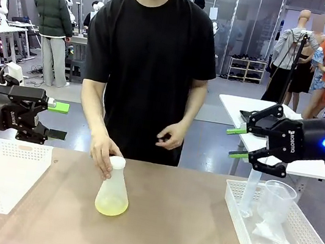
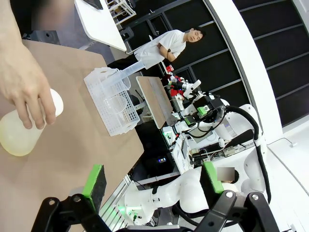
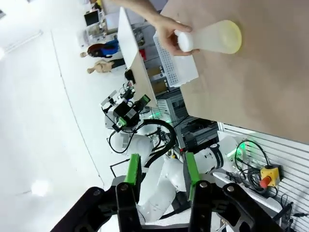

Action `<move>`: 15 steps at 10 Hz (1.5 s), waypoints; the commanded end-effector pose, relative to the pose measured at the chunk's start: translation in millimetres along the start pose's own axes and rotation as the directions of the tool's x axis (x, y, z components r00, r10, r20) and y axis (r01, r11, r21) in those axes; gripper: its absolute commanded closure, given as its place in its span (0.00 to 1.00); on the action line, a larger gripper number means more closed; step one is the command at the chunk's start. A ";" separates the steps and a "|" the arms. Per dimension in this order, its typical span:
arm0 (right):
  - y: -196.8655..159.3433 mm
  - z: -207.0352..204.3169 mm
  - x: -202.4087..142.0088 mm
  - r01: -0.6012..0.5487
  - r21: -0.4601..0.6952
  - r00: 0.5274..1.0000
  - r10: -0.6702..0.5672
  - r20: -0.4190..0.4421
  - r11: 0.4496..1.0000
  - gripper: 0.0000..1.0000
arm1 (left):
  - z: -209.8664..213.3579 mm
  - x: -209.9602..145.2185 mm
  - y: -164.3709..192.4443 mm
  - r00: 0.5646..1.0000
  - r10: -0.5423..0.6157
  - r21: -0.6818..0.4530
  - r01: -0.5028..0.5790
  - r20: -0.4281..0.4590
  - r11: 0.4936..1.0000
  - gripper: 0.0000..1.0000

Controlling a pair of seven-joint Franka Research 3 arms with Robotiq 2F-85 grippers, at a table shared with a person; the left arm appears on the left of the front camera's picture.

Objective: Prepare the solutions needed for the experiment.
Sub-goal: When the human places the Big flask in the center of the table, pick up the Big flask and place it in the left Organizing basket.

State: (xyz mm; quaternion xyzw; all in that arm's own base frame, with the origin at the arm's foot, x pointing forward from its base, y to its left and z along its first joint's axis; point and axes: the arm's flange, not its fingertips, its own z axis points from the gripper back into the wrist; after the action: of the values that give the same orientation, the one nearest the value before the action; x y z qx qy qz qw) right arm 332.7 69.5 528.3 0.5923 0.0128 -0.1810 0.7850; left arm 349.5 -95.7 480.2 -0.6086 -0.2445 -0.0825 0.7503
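The solutions (image 1: 111, 207) are a shallow, pale yellow-green, translucent layer in the bottom of an upright cone-shaped flask (image 1: 115, 184), which stands near the middle of the worktop (image 1: 183, 224).

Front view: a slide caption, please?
A person's hand holds a flask of pale yellow-green solution between the robot's open left hand and right hand.
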 end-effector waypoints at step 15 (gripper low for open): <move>-37.6 -8.2 32.1 -0.126 0.063 0.987 0.131 -0.094 0.990 0.54 | -2.6 -0.1 -3.0 1.000 0.020 -0.022 -0.020 0.017 1.000 0.00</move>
State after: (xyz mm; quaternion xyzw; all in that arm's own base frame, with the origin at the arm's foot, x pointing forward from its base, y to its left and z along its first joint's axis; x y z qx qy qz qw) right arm 353.4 59.7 482.3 0.6175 0.0037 -0.0985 0.7803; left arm 349.5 -95.7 480.1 -0.6087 -0.2444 -0.0825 0.7503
